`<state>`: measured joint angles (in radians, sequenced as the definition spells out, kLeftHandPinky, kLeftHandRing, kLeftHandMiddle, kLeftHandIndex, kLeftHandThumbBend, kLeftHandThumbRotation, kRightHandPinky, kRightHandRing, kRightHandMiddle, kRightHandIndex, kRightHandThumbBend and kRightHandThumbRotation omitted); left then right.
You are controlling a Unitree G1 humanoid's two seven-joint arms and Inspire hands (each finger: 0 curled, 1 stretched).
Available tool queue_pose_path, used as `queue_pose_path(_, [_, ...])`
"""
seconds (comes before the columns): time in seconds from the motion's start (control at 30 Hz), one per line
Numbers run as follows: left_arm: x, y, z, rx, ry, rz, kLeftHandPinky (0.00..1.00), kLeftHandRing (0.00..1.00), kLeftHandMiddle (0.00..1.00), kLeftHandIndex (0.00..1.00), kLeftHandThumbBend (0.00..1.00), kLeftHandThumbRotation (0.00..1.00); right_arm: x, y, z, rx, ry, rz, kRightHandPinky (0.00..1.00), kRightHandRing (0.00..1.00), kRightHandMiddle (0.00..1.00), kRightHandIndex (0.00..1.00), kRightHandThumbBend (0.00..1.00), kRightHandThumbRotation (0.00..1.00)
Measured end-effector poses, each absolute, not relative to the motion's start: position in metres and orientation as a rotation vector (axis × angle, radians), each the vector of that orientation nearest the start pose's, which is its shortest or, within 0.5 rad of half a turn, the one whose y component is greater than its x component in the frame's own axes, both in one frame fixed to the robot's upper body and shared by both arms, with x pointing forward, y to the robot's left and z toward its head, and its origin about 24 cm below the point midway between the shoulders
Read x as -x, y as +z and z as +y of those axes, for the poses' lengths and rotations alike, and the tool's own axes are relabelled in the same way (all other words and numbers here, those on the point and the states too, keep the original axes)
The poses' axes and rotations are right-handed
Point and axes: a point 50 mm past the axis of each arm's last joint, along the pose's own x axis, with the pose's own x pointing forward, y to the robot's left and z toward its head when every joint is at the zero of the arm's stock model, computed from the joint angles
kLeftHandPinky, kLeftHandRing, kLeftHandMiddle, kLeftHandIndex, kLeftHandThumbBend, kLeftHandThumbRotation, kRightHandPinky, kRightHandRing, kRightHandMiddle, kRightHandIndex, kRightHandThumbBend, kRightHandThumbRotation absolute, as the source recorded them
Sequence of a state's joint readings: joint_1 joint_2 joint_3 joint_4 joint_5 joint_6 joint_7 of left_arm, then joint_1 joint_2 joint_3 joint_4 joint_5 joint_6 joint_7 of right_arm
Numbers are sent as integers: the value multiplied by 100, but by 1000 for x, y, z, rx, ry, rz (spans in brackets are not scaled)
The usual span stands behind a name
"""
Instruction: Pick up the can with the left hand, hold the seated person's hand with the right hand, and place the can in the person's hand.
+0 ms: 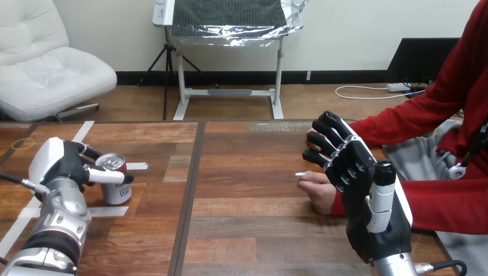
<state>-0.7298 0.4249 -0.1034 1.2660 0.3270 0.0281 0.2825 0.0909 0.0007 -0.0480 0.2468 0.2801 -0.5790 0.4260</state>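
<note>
Little is done — our left hand (68,167) clamps the unlifted can (118,192); right of it, our right hand (359,198) hangs spread beside the person's hand (318,192).

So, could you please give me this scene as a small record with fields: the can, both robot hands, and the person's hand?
can: upright, at the left part of the table
left hand: fingers and thumb curled round the can
right hand: beside and partly over the person's hand; it does not hold it
person's hand: low on the table, at its right part
</note>
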Motion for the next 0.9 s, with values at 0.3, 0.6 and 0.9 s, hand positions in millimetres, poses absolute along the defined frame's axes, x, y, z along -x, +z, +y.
queue_pose_path(0.3, [-340,23,278,-834,332,465,33,40,45,46,84,0,-219,22,-160,-179,226,-298,79,88,89,88,89,100])
queue_pose_path(0.6, [-341,25,277,-825,336,454,32,39,45,46,85,0,-219,22,-160,-178,225,-298,79,88,89,88,88,100])
queue_pose_path(0.9, [-342,27,277,-805,342,441,31,39,44,45,87,0,-221,19,-162,-134,230,-288,80,88,89,88,87,100])
